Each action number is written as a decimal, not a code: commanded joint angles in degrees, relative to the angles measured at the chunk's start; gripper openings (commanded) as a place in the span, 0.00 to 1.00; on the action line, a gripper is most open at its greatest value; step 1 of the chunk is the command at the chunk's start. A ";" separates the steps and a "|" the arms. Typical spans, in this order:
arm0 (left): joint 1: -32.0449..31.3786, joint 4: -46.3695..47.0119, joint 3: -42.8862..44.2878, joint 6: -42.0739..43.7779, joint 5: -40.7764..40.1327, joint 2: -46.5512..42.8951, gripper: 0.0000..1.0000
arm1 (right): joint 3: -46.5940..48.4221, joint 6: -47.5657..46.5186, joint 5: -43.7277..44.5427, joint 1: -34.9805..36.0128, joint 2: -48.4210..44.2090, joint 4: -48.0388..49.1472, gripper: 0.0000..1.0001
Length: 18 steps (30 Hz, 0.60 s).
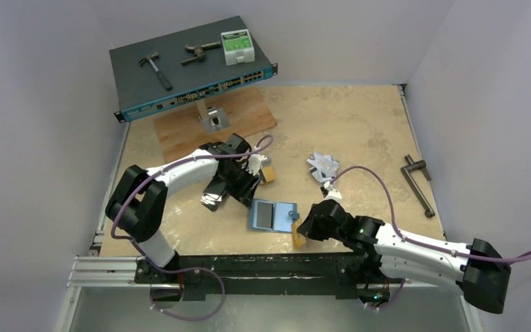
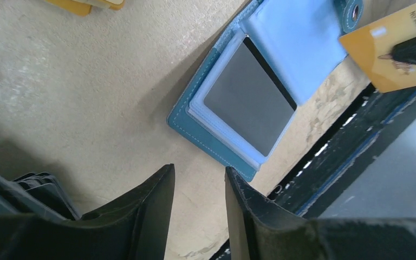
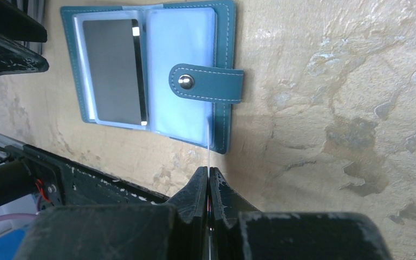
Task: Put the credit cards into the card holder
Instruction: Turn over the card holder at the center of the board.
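Low over the tan table, left gripper gapes, right gripper pinches gold card.

No writing can be read in any view. The green-and-white label on the small box, far right on the network switch, is too small to make out. The marks printed on the gold-orange card are blurred.
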 commanded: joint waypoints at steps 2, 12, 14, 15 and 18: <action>2.12 1.56 0.24 -8.00 11.56 2.52 0.41 | -1.09 1.21 -0.93 -0.13 0.81 2.39 0.00; 3.77 4.20 -1.74 -10.99 13.77 6.29 0.54 | -1.57 1.79 -1.05 -0.13 0.98 3.28 0.00; 4.12 5.01 -2.46 -11.44 12.69 5.94 0.54 | -1.83 1.95 -1.17 -0.12 1.01 3.62 0.00; 4.19 5.11 -2.59 -11.55 11.88 5.76 0.54 | -1.99 2.03 -1.29 -0.10 1.02 3.82 0.00; 4.32 5.03 -2.73 -12.22 11.78 5.70 0.54 | -2.31 2.25 -1.41 -0.05 1.02 4.45 0.00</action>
